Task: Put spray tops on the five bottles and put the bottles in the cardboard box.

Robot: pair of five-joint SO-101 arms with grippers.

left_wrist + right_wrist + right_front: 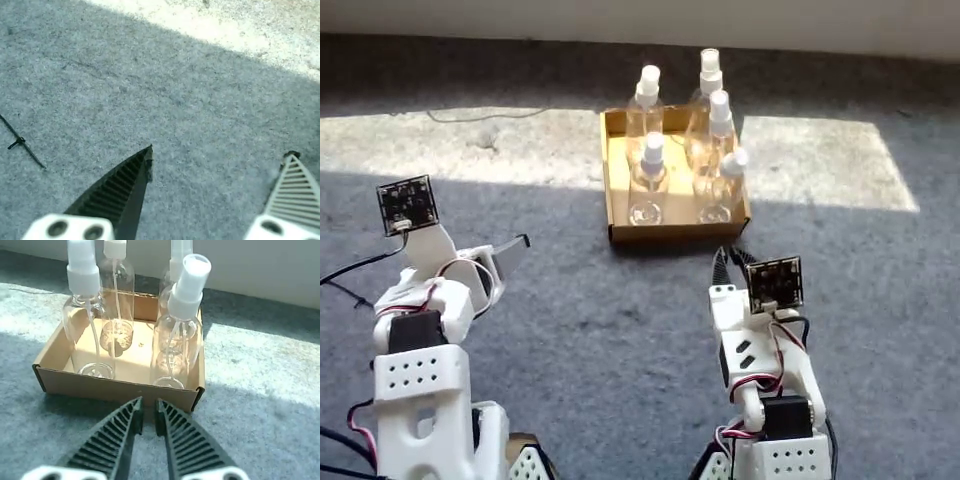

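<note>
Several clear bottles with white spray tops stand upright inside the cardboard box (670,233), among them a front left bottle (650,178) and a front right bottle (725,185). In the right wrist view the box's front wall (115,387) lies just beyond my right gripper (148,407). Its black fingers are shut with nothing between them, a little short of the box. The nearest bottles there are one on one side (87,322) and one with a tilted top (180,335). My left gripper (505,262) is open over bare carpet, well left of the box, and holds nothing (220,152).
Grey carpet covers the floor, with a sunlit band (470,145) running across behind the arms. A black cable tie (20,142) lies on the carpet near the left gripper. A thin cable (470,115) lies far back left. A pale wall (260,265) rises behind the box.
</note>
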